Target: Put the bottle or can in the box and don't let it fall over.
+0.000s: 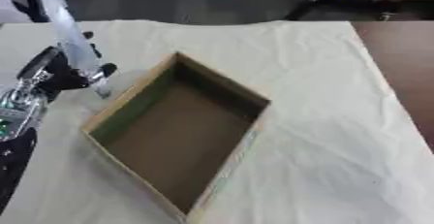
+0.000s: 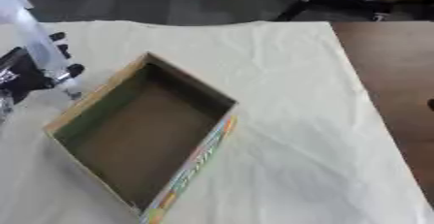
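Clear bottle [image 1: 72,39] clamped in left hand [image 1: 59,70], tilted, just left of cardboard box [image 1: 182,131] on cloth-covered table [image 1: 339,121].

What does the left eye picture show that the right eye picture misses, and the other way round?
Only the left eye view shows the silver and black arm behind the left hand. Only the right eye view shows the box's colourful printed outer side plainly. Both show the hand curled round a clear bottle, tilted and beside the open cardboard box, not in it, on the white cloth.
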`<state>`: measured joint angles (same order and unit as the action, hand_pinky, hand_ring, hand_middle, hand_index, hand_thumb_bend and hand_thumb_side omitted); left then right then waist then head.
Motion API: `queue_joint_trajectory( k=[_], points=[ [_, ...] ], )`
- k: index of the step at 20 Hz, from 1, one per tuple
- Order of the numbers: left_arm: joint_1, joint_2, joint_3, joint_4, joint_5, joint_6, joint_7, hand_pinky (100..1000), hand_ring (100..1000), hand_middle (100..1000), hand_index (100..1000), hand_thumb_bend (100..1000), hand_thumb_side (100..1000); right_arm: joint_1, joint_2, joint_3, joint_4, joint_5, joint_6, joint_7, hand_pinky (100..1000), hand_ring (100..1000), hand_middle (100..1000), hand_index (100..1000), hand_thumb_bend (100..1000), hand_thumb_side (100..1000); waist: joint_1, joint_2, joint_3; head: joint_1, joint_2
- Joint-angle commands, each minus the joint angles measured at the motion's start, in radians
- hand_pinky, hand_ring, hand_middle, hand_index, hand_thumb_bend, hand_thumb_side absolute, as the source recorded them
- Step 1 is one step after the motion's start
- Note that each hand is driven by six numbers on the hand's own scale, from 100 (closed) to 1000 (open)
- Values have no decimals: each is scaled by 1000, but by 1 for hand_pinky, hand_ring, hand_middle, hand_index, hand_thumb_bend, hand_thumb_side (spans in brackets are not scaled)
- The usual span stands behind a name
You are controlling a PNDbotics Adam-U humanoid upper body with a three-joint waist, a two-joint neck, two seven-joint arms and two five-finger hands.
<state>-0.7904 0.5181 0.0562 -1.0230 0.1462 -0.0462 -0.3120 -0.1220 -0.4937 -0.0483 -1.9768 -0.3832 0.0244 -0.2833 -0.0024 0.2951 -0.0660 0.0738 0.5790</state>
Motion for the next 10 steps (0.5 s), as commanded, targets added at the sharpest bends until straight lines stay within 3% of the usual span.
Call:
queue_joint_trajectory(
  k=[1, 10],
  points=[
    [-19, 20, 7, 3, -8, 5, 12, 1000, 1000, 909, 410, 425, 100, -3, -11, -9, -23, 4, 1, -1, 969, 1000, 1000, 817, 100, 529, -1, -13, -1, 3, -9],
    [-33, 15, 13, 34, -67, 3, 71, 1000, 933, 797, 294, 466, 100, -2, -5, -11, -23, 3, 4, -1, 971, 1000, 1000, 815, 100, 528, -2, -13, -3, 4, -10]
  ],
)
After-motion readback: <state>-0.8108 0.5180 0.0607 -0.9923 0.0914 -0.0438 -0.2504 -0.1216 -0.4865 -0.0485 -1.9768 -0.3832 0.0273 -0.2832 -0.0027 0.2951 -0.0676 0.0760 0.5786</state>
